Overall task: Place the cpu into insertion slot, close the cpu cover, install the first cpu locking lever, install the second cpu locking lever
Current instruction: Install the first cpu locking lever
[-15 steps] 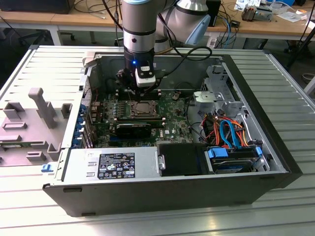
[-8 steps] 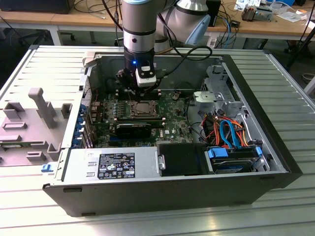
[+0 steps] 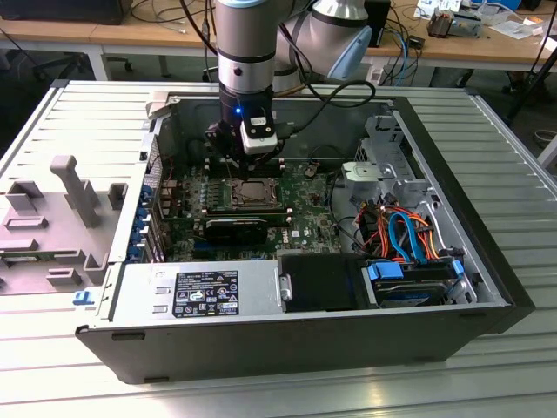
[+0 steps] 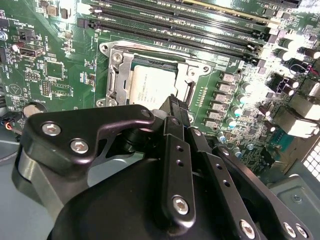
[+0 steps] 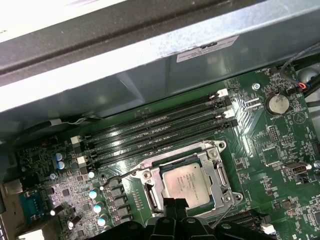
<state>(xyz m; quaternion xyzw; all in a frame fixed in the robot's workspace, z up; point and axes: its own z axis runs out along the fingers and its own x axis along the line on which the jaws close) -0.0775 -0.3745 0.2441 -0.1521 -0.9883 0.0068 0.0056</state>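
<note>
The cpu [image 5: 185,183], a silver-grey square chip, lies flat in the insertion slot [image 5: 150,197] on the green board. The silver cpu cover [image 5: 218,172] sits down around the chip as a frame. In the second wrist view the cpu [image 4: 150,86] shows through the cover [image 4: 120,75] window. A thin metal lever [image 5: 125,173] sticks out from the socket's corner toward the capacitors. My gripper [image 5: 175,204] hangs just over the socket's edge, its black fingers pressed together with nothing between them. It also shows from behind [image 4: 176,102] and above the socket [image 3: 238,170] in the exterior view.
Long black memory slots [image 5: 160,127] run beside the socket. The grey case wall [image 5: 150,65] stands close behind them. In the exterior view, a power supply [image 3: 200,292], a drive cage [image 3: 387,174] and orange and blue cables [image 3: 405,235] fill the case [image 3: 487,261] around the board.
</note>
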